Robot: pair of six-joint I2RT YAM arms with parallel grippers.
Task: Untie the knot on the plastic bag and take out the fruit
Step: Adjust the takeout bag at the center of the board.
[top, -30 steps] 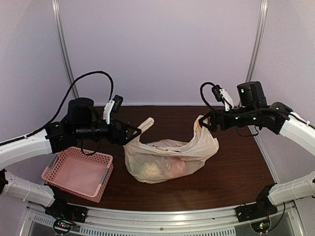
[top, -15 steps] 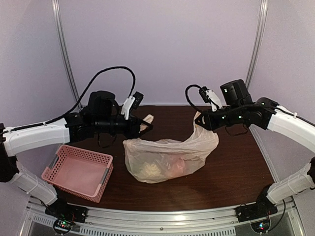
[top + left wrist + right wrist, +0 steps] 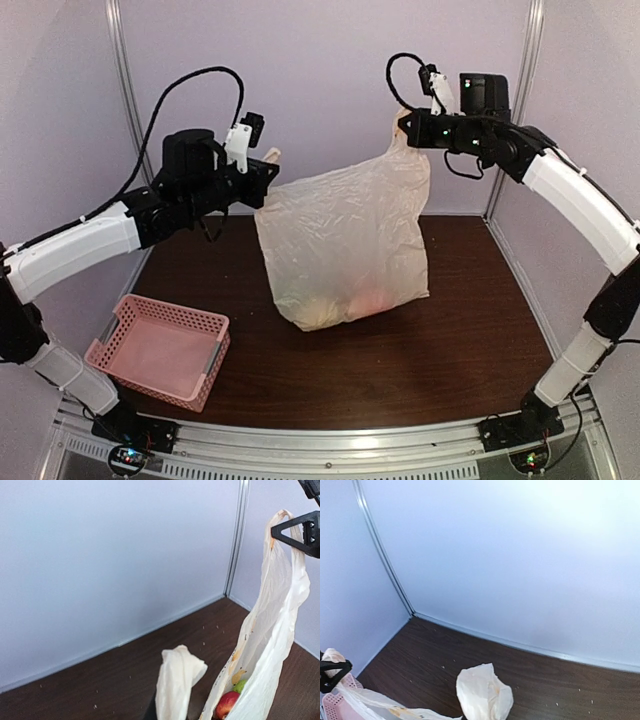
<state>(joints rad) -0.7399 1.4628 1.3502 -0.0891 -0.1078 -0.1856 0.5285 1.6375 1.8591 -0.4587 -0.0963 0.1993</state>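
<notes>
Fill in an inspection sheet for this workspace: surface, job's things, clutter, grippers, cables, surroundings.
Surface: dark wooden table, a few pale specks.
Job's things: plastic bag hangs between both arms, handles apart, mouth open; fruit at its bottom, red and green pieces showing.
Clutter: pink basket on the left near the front edge.
Grippers: left gripper, jaws shut on one bag handle; right gripper, jaws shut on the other.
Cables: black cable loops above each wrist.
Surroundings: pale walls, metal corner strips.
</notes>
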